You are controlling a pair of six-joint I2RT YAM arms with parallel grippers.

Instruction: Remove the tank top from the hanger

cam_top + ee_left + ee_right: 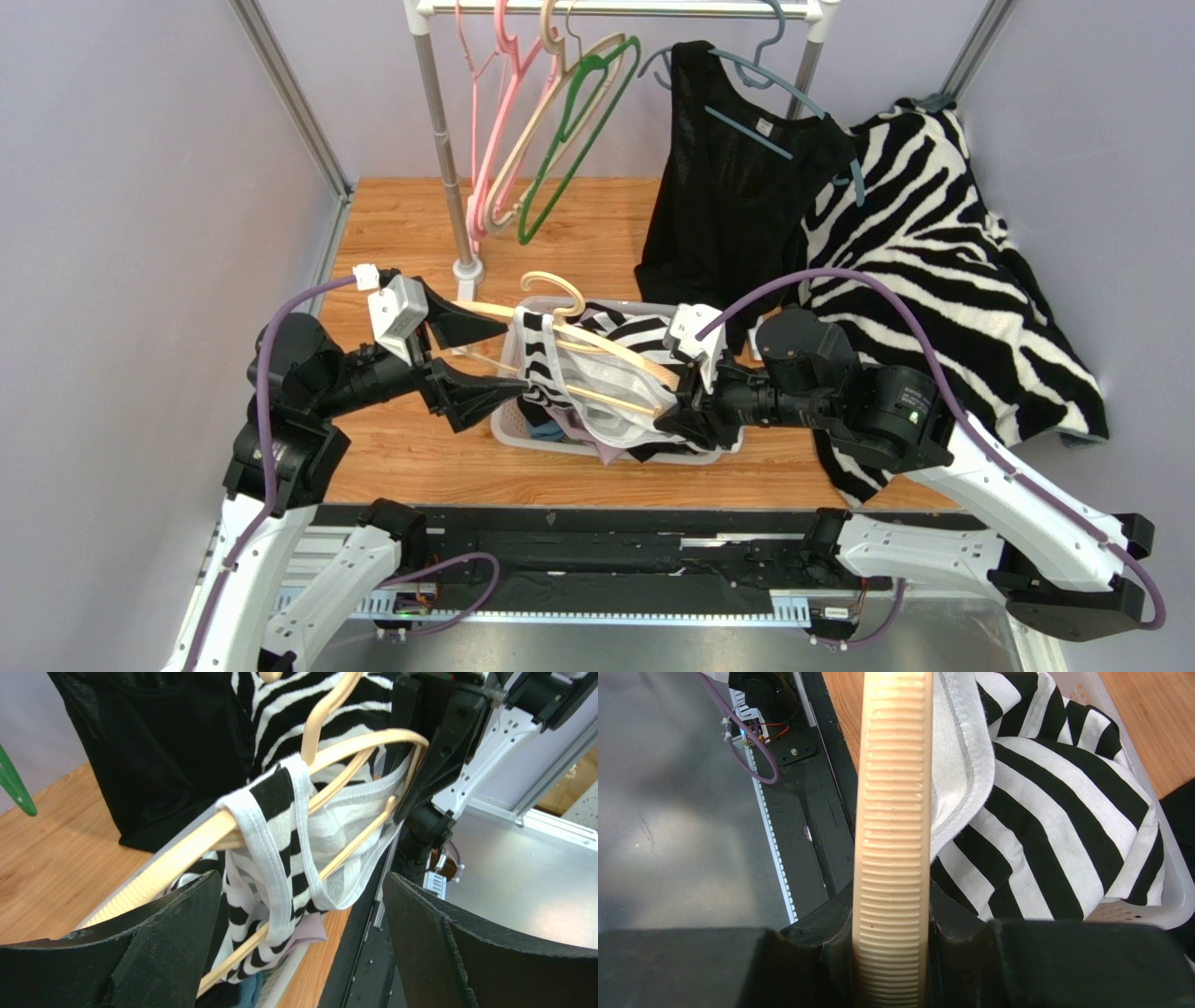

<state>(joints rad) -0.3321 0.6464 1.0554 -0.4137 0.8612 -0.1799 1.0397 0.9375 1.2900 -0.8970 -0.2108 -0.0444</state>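
- The right gripper (675, 410) is clamped on one end of the pale ribbed hanger (631, 360), holding it above the white basket (508, 420). The right wrist view shows the ribbed arm (892, 812) pinched squarely between the fingers of that gripper (891, 946).
- The striped tank top (601, 389) is draped on the hanger between the two arms. Its lower folds sag into the basket (1158, 906), and its white-edged hem lies against the hanger just ahead of the right gripper's hold (1046, 826).
- The left gripper (514, 361) is spread wide and holds nothing. It points along the hanger from the opposite end.
- The key relation is that the hanger's long axis runs across the table from one gripper to the other. The right end is pinned and the left end reaches toward the open jaws.
- From the left wrist, a white-bound strap of the tank top (270, 808) loops over the hanger's shoulder (182, 850), straight ahead and centred in the gap of the left gripper (302, 882). It is near the fingers but apart from them.
- The hanger's near end passes down beside the left finger. Whether the two touch cannot be told.
- The left arm appears to be the nearer and the free one. The likely next move is a short reach forward to close on the strap and draw it off that end of the hanger, toward the left arm, while the right holds firm.
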